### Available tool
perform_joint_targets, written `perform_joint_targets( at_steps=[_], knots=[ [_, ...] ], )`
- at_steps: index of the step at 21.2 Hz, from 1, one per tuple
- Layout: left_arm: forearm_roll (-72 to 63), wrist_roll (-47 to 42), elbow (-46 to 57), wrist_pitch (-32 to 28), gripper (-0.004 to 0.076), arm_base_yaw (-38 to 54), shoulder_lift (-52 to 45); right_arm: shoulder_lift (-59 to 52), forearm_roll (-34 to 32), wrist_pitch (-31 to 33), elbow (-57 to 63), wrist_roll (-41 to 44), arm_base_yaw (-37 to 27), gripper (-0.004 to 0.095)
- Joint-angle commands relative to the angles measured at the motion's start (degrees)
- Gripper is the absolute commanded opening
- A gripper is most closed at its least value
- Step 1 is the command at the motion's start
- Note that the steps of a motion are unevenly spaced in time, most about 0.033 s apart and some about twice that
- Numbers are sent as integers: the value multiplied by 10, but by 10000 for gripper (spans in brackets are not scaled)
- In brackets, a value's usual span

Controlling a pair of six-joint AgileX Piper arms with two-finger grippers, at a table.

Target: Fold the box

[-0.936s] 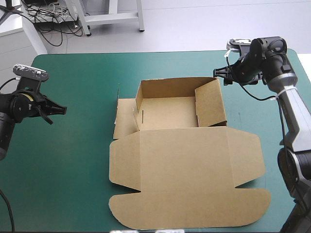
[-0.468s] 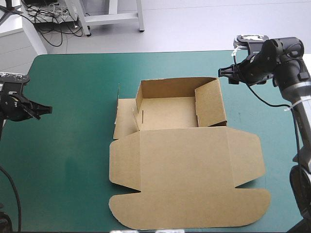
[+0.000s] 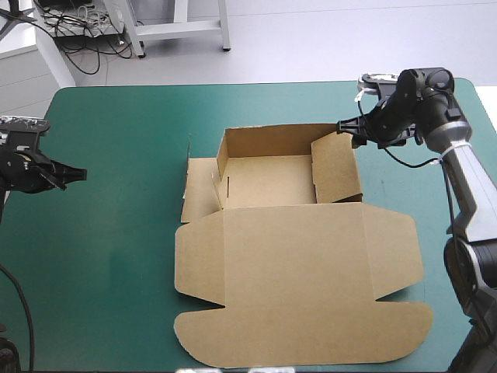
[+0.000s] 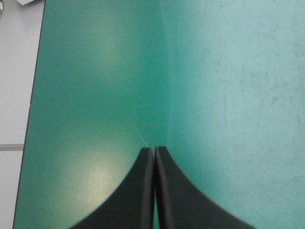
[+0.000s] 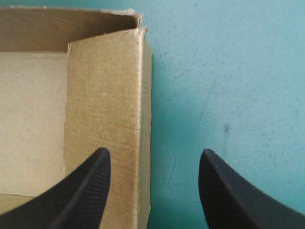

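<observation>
light: bright, even | glare: pale sheen on teal-green cover (image 4: 97,169) | shadows: soft, beside box (image 5: 105,95) wall

One box (image 3: 295,272), two tools (image 3: 81,175) (image 3: 342,125)

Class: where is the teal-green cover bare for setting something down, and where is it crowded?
Free: cover between the box and the left end effector; the strip beyond the box. Crowded: the box's far right corner, at the right end effector.

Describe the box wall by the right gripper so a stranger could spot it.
The brown box lies on the teal-green table, lid flat toward the near edge, tray beyond. The wall is the tray's right side, by the open right gripper; unlike the left flap, it stands raised.
</observation>
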Motion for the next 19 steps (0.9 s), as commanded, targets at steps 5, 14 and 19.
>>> perform_joint_targets(
  at_steps=[5,14,19],
  knots=[
    [-9,1,-17,-5,-10,0,-17,52,72,14,-13,-49,-2,517],
    [-11,1,-17,-1,-10,0,-17,109,98,14,-13,-62,-2,225],
    [-39,1,-17,-1,-9,0,-17,110,96,14,-13,-54,-2,-15]
  ],
)
